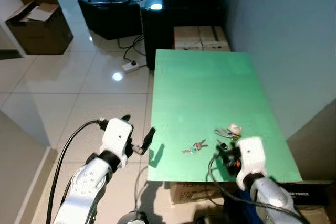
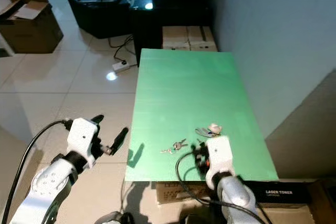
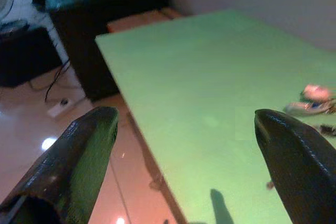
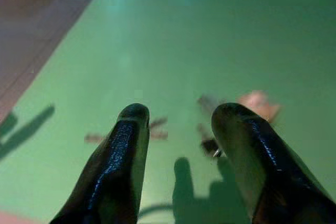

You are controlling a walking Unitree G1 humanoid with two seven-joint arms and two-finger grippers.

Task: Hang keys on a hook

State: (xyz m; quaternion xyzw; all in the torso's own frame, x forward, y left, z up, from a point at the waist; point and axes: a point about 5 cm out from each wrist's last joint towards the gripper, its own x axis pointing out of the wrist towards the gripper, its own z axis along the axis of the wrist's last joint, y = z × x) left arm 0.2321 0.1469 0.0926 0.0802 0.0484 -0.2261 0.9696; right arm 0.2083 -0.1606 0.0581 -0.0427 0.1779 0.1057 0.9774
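Right wrist view: right gripper [image 4: 181,119], fingers spread, hovers behind keys [image 4: 152,128] (small, flat): move forward and down, pinch the ring.

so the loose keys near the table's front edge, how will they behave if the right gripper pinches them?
The keys lie flat on the green table, so they would probably skid before lifting. They look like separate pieces joined together, so likely floppy, dangling once held. Small and thin, probably light. The right gripper is open to the right of them.

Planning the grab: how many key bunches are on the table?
2: small keys near the table's front edge; a tagged bunch ahead of the right gripper, possibly partly hidden.
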